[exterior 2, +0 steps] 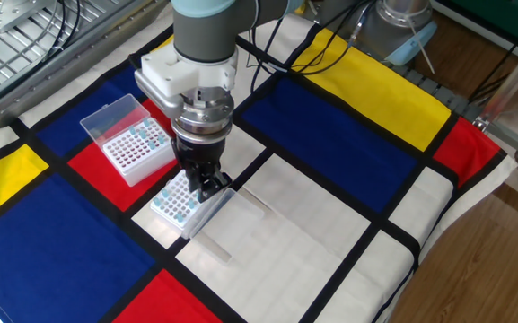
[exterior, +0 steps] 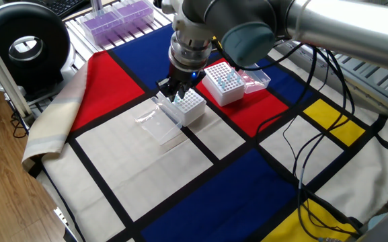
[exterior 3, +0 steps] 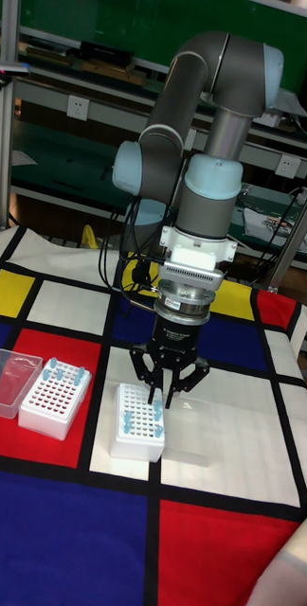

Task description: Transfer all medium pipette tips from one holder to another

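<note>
My gripper point(exterior 3: 161, 398) hangs just over the near white holder point(exterior 3: 139, 436), at its right back corner. Its fingers are partly open around a medium pipette tip point(exterior 3: 158, 408), a slender cone with a light-blue top that points down at the holder. Several more tips stand in this holder point(exterior 2: 176, 203) and in the second white holder point(exterior 3: 55, 398) to its left. In one fixed view the gripper point(exterior: 175, 91) covers the left end of the near holder point(exterior: 189, 106), and the second holder point(exterior: 222, 82) stands behind it. The other fixed view shows the gripper point(exterior 2: 201, 186) above the same holder.
Clear lids lie open beside both holders point(exterior: 157, 122) point(exterior 3: 6, 377). Purple-filled racks point(exterior: 116, 15) stand at the table's far edge. Next to them is a black round device point(exterior: 25, 44). Cables point(exterior: 311, 144) trail over the coloured cloth on the right.
</note>
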You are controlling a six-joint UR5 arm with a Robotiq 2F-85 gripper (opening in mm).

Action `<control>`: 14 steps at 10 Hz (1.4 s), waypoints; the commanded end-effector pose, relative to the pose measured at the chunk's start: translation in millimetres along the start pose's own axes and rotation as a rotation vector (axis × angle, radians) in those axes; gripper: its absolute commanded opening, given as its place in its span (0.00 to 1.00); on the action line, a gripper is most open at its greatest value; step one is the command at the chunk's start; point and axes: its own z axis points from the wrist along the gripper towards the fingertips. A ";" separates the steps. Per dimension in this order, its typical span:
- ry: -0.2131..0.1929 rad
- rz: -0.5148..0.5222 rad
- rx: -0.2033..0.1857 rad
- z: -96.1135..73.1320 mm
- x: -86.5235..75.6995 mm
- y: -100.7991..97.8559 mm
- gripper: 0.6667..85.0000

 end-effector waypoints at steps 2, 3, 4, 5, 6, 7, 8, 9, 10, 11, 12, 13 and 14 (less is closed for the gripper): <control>-0.010 0.023 -0.009 3.5 -0.3 -0.5 0.32; -0.008 0.024 -0.001 4.5 0.3 -2.7 0.30; -0.010 0.024 -0.001 5.8 0.0 -3.0 0.30; -0.013 0.027 -0.003 6.4 -0.6 -2.6 0.29; -0.011 0.040 -0.003 6.4 -0.4 -2.7 0.26; -0.010 0.055 -0.001 6.4 -0.6 -3.2 0.21; -0.011 0.064 0.003 6.3 -1.4 -4.4 0.17; -0.011 0.067 0.009 6.1 -1.5 -5.7 0.16; -0.013 0.076 0.015 5.7 -1.9 -6.7 0.13; -0.014 0.098 0.019 3.9 -2.8 -5.3 0.08; -0.015 0.109 0.023 2.3 -3.9 -4.6 0.05; -0.012 0.109 0.027 1.8 -3.6 -5.6 0.04; -0.012 0.116 0.027 1.2 -4.6 -5.8 0.02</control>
